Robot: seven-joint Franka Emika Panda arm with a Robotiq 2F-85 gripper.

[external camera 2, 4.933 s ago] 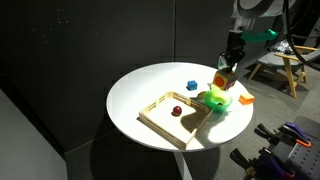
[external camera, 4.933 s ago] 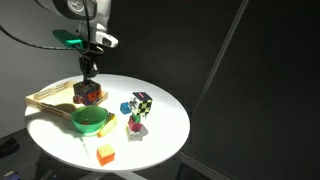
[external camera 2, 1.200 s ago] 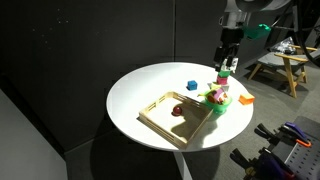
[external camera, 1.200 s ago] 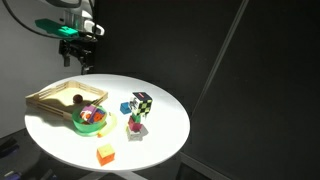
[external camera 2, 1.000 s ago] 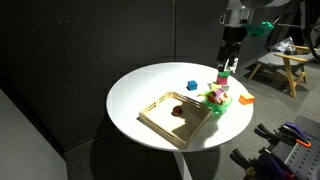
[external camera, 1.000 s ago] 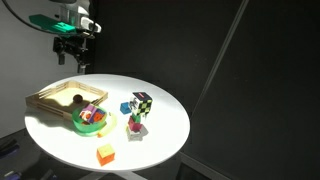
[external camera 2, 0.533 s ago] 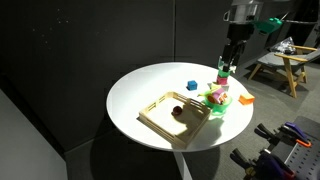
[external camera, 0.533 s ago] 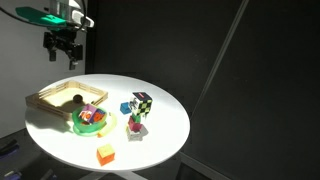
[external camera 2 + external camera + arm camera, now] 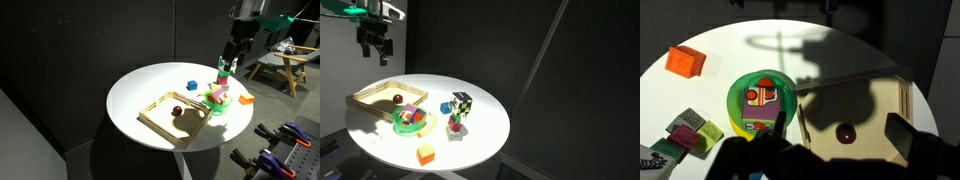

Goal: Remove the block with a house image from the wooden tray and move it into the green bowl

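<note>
The block with a house image [image 9: 761, 95] lies inside the green bowl [image 9: 740, 90], its purple face turned up; both exterior views show it there [image 9: 410, 116] [image 9: 214, 95]. The bowl [image 9: 408, 124] [image 9: 216, 100] stands just beside the wooden tray [image 9: 365, 97] [image 9: 158, 122] [image 9: 898, 98], which holds only a small dark red round piece [image 9: 846, 132]. My gripper [image 9: 373, 47] [image 9: 840, 140] hangs high above the table, open and empty, well clear of bowl and tray.
An orange block [image 9: 425, 154] [image 9: 685, 62] lies near the table's edge. A checkered cube [image 9: 462, 103], a blue piece [image 9: 445, 108] and a pink-green block [image 9: 455, 125] stand mid-table. The round white table [image 9: 140, 95] has dark panels on some sides.
The open gripper has risen and drifted away from above the bowl, over the tray's side. The block is now in the bowl.
</note>
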